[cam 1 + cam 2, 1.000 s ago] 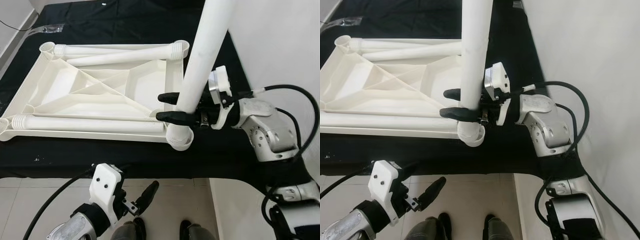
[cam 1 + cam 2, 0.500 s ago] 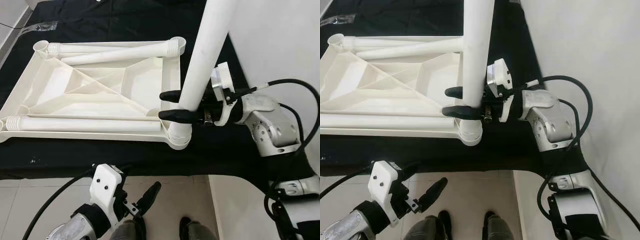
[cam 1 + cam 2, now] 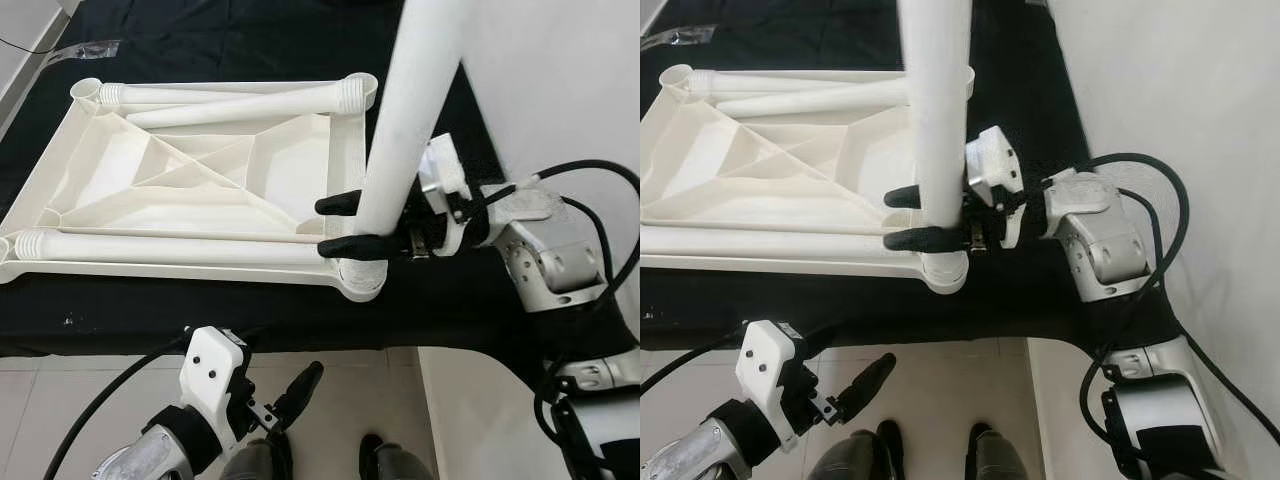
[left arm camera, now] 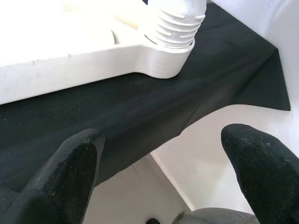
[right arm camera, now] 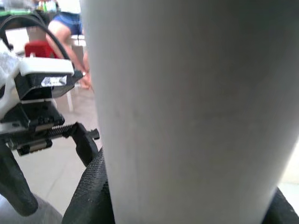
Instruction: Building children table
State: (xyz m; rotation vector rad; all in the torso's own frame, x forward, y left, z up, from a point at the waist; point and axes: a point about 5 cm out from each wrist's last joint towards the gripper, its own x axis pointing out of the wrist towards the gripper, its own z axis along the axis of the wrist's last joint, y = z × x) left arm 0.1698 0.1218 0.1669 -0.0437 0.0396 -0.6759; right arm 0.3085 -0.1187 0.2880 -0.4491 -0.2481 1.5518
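right gripper (image 3: pixel 345 225): clamped round upright white plastic table leg (image 3: pixel 405 130), centre-right of frame | leg foot in corner socket of upturned white plastic tabletop (image 3: pixel 200 180) on black-clothed bench (image 3: pixel 150 310) | left gripper (image 3: pixel 295 385): spread, lower left, below bench edge

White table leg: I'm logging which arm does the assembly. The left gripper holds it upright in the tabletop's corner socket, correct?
Not the left. The right gripper holds the white table leg upright in the tabletop's corner socket, as the left eye view shows.

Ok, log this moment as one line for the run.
right gripper: shut on table leg, upright in near-right corner socket | left gripper: open, idle below table edge | tabletop: upside down on black cloth
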